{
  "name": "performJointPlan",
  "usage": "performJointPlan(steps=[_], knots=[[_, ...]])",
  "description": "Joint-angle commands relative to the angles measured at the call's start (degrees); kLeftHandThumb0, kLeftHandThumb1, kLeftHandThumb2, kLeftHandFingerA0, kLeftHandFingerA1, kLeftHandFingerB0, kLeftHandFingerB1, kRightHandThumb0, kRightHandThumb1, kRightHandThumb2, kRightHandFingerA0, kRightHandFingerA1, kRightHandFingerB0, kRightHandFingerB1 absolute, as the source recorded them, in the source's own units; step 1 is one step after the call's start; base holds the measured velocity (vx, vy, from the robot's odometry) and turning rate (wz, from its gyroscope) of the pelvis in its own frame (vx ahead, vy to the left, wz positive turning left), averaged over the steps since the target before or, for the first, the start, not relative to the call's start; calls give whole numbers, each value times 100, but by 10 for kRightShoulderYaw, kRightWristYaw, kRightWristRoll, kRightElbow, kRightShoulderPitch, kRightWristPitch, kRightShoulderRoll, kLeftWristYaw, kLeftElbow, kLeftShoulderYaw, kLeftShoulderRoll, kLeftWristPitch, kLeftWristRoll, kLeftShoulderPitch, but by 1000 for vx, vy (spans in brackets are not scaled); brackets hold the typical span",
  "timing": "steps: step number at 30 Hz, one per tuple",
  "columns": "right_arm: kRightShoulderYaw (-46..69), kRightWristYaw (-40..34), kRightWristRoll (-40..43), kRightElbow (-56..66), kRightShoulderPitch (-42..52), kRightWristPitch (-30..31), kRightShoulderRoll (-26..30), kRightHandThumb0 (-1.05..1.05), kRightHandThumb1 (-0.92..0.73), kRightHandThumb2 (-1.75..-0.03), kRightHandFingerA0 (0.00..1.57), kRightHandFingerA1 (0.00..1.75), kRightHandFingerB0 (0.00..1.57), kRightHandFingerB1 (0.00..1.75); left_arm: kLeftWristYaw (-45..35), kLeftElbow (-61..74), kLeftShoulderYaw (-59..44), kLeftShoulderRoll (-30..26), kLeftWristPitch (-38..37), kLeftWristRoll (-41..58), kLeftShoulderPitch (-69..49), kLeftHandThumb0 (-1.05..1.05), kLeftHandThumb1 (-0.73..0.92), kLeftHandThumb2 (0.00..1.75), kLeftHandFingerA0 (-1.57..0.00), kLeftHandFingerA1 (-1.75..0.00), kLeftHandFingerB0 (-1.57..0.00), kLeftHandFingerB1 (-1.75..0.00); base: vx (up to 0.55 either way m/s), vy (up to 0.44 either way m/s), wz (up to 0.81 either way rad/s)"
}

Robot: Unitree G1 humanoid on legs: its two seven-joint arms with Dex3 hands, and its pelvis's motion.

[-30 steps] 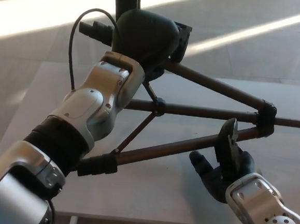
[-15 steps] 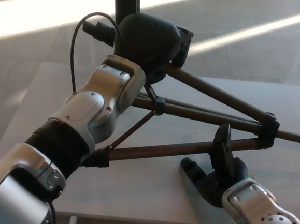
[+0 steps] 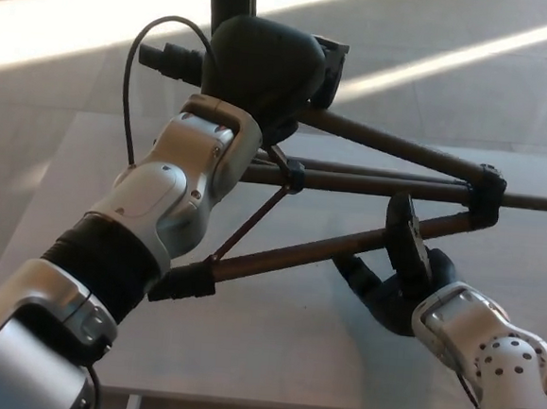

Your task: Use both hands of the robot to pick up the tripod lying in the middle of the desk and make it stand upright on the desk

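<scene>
Tripod [image 3: 370, 184] is above the desk [image 3: 272, 346], with its legs spread and pointing to the left of the picture, and the lower part of one leg is at the upper middle, inside the left hand [image 3: 265, 66]. The left hand is closed around this lower part; it covers most of it, so the fingers themselves are not clearly seen. A black cable [image 3: 136, 80] makes a loop from the wrist of the left arm [image 3: 175, 192] up to the hand. The left arm is silver and black and it comes in from the bottom left corner. This leg goes from the hand down to the right, to a black clamp [image 3: 486, 188]. The centre column runs nearly level to the same clamp and continues to the right edge. Another leg runs lower, from near the left forearm up to the right. Thin braces [image 3: 253, 222] join the legs at a small black hub [image 3: 295, 175]. The right hand [image 3: 396, 276] is under the lower leg, with its fingers apart; one finger stands up just beside this leg, but I cannot tell if it touches. The right hand does not hold anything. The desk top is pale grey and, beyond it, the floor [image 3: 80, 19] shows bright bands of light.
</scene>
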State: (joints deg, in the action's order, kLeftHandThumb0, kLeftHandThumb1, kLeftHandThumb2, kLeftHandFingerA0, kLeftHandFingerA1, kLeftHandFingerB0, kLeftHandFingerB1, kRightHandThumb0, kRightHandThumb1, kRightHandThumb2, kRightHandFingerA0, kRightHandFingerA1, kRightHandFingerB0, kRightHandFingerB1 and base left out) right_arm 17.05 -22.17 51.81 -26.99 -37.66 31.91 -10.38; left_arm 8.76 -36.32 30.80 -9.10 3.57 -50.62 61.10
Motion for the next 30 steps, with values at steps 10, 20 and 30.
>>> performJointPlan(steps=[10,20,30], knots=[[7,29,-81,-10,-42,-57,-4,-29,-81,-77,102,151,79,117,-3,5,7,3,-9,1,0,-21,62,82,-93,-165,-77,-126,0,0,0],[28,-11,-116,-31,-55,-98,-22,-17,-65,-118,105,175,83,164,4,1,8,4,-9,2,-1,-20,58,80,-85,-175,-73,-143,0,0,0],[-44,-15,-249,27,-44,-203,-9,-20,-56,-120,102,175,85,157,28,-5,8,-2,-11,5,-17,-16,49,85,-90,-175,-74,-150,0,0,0]])
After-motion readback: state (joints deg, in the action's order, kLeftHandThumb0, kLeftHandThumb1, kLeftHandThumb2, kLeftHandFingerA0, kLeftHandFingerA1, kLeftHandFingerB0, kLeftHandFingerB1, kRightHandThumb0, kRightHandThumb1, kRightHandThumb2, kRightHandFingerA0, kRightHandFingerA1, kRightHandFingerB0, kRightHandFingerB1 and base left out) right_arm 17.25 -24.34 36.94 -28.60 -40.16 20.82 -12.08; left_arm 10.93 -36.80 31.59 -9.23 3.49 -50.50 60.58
